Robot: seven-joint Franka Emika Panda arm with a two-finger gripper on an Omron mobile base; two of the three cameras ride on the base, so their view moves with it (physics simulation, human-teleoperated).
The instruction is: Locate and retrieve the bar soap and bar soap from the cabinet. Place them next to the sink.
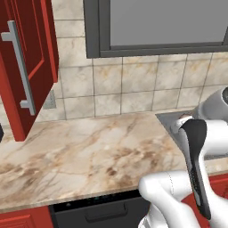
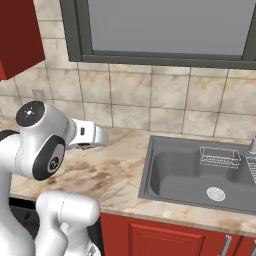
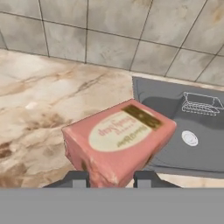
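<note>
One boxed bar soap [image 3: 119, 140], a reddish-pink block with a pale oval label on its top face, sits at lower centre of the hand view, pinched between the gripper [image 3: 111, 178] tips, whose jaws are closed narrowly onto its near end. It hangs above the marble counter [image 3: 48, 109], just left of the sink [image 3: 175, 131] rim.

To finish this step well, I would judge it best to lower the block until it rests flat on the counter just beside the rim, clear of the basin edge, and only then part the jaws, so it cannot tip into the basin.

Inside the grey basin lie a drain [image 3: 190, 138] and a small wire rack [image 3: 202, 103] against the back wall; no soap lies in it. At the left of the left base view, the red cabinet door [image 1: 26, 67] stands open.
</note>
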